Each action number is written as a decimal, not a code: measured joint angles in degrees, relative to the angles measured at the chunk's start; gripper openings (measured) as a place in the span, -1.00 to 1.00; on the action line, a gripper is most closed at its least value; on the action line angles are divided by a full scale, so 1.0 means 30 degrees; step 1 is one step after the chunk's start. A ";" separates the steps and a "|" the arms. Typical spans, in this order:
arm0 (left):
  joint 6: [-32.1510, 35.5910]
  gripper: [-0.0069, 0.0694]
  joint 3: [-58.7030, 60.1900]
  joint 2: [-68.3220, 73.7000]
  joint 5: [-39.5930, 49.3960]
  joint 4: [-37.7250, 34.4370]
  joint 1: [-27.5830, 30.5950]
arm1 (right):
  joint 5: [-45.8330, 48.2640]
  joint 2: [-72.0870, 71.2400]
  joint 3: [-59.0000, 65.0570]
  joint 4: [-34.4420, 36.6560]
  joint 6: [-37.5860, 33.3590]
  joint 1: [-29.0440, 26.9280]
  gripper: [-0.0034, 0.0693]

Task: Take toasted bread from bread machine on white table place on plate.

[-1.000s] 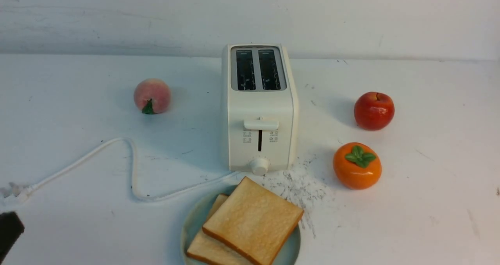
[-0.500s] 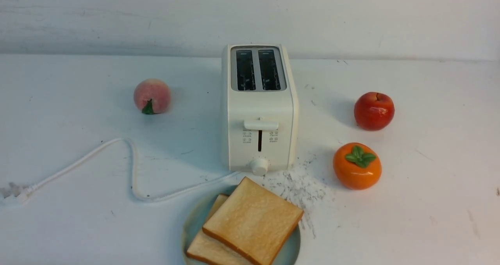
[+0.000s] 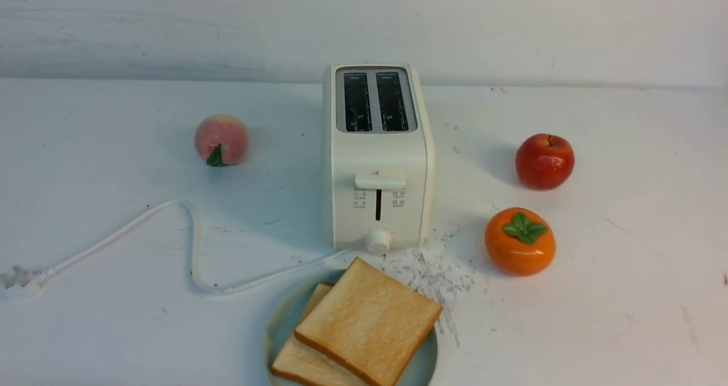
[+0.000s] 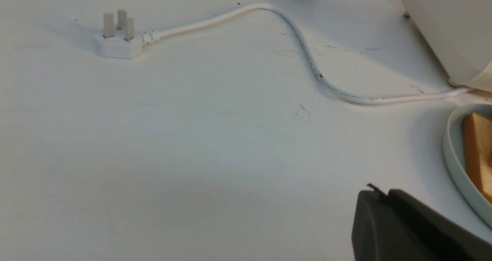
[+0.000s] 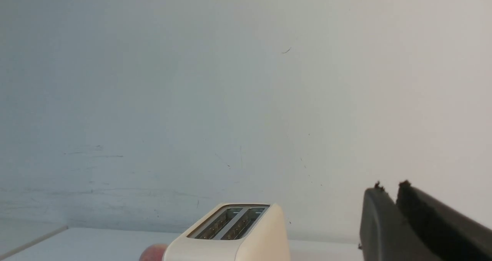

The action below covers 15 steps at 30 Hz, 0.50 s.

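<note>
Two thick square slices of toasted bread (image 3: 368, 322), pale golden faces with darker orange-brown crusts, lie overlapped on a round, shallow, mint-green plate (image 3: 277, 324) with a raised rim. Just behind the plate stands the bread machine (image 3: 376, 158), a boxy, smooth cream-white toaster whose two dark slots hold no bread; its front carries a slider lever, a round knob and small grey markings too fine to read. The left claw (image 4: 378, 199), matte black with a frayed tip, hangs clenched and holds nothing above the scuffed white counter (image 4: 173, 145), with the plate rim close beside it. A glossy white cord (image 4: 307, 57) with tiny unreadable print curves away from that claw to a three-pin plug (image 4: 115, 42). The right claw (image 5: 388, 193), black, with crumbs on its tips, shows a narrow slit and grips nothing, raised higher than the toaster top. A fuzzy peach (image 3: 221, 139), a shiny red apple (image 3: 544, 161) and a glossy orange persimmon (image 3: 520, 241) sit around the toaster.
</note>
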 joint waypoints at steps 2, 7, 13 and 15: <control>0.0000 -0.77 0.0000 0.0000 0.0000 0.0000 0.0000 | 0.0000 0.0000 0.0000 0.0000 0.0000 0.0000 -0.72; 0.0000 -0.77 0.0000 0.0000 0.0000 0.0000 0.0000 | 0.0000 0.0000 0.0021 -0.0072 -0.0328 0.0000 -0.69; 0.0000 -0.77 0.0000 0.0000 0.0000 0.0000 0.0000 | 0.0000 0.0000 0.0021 -0.0160 -0.2385 0.0000 -0.67; 0.0000 -0.77 0.0000 0.0000 0.0000 0.0000 0.0000 | 0.0105 0.0000 0.0021 -0.0160 -0.2754 0.0000 -0.67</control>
